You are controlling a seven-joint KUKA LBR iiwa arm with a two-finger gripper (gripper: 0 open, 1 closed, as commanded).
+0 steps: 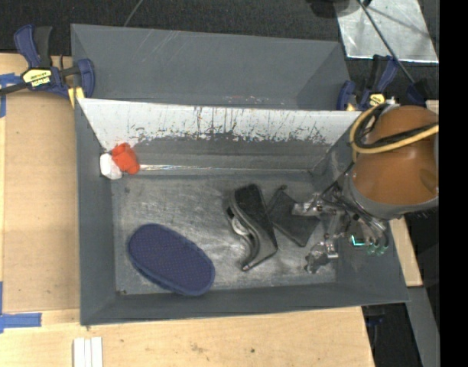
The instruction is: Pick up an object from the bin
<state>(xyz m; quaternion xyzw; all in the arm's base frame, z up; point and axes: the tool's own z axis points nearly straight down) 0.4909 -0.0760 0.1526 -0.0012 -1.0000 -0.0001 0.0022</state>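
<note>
My gripper (313, 235) is low at the bin's right side, open, one fingertip toward the back and the other toward the front. Nothing sits clearly between its fingers. Just left of it lies a black flat angular piece (286, 215), its right edge close to the rear fingertip; I cannot tell if they touch. Further left a black curved object with a grey rim (251, 226) lies on the bin floor, leaning against the flat piece.
A dark blue oval pad (170, 258) lies at the front left of the bin floor. A small red and white thing (119, 161) rests in the back left corner. The arm's orange cover hangs over the right wall.
</note>
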